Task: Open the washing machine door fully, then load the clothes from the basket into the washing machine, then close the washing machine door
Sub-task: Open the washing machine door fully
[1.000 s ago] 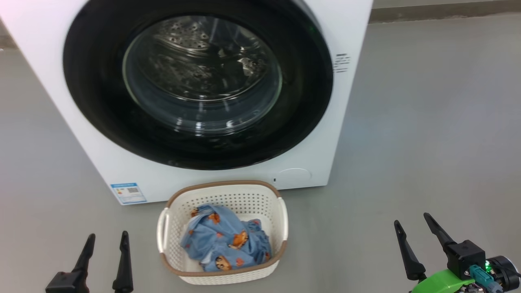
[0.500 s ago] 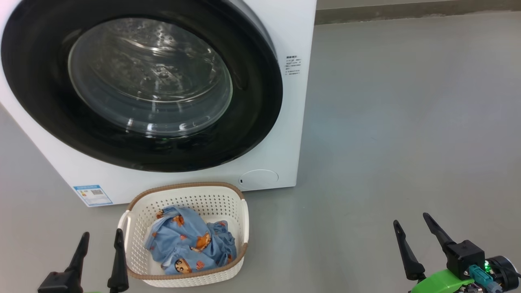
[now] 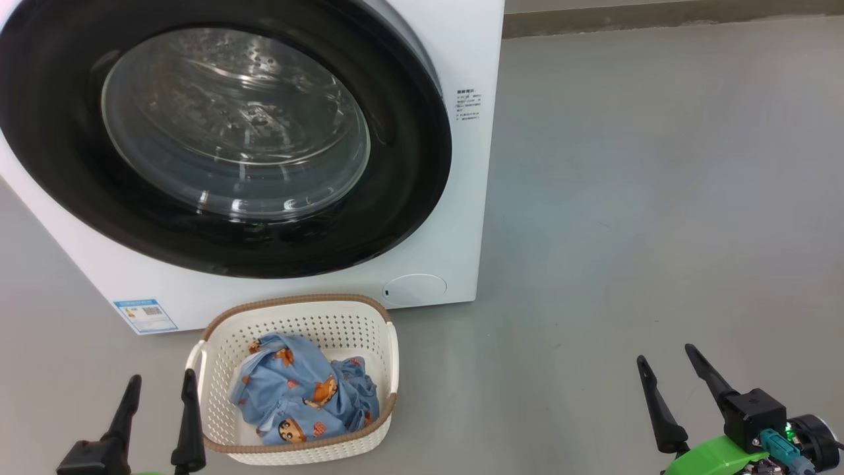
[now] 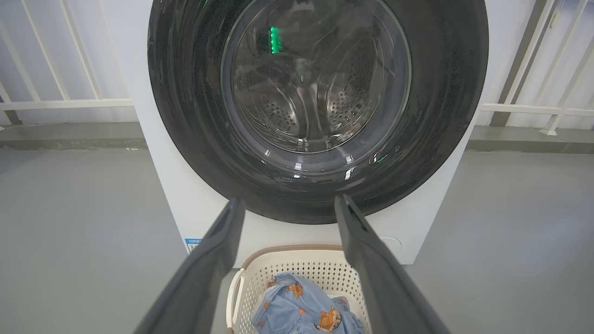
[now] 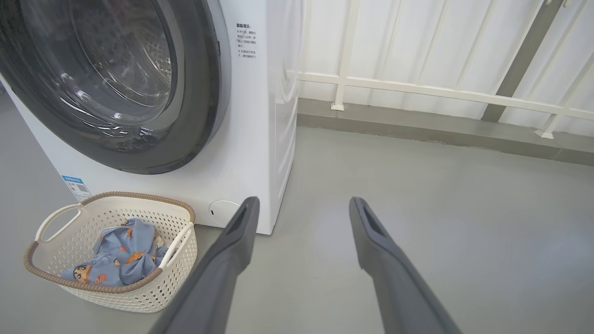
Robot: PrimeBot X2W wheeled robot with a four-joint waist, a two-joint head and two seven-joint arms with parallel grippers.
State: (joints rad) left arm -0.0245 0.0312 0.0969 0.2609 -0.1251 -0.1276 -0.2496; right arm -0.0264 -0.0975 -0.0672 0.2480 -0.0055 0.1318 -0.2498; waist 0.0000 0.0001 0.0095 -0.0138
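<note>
Nothing of the task was done; the washing machine door [image 3: 231, 132] sat shut against the washing machine [image 3: 455, 218], so I judged opening it my first job; the clothes [image 3: 306, 396] lay bundled in the basket [image 3: 297, 305], on the floor [image 3: 626, 231] just before the machine; my left pincer [image 3: 163, 377] hung released just beside the basket, my right pincer [image 3: 664, 354] released well apart, both holding nothing; loading and closing were left.
</note>
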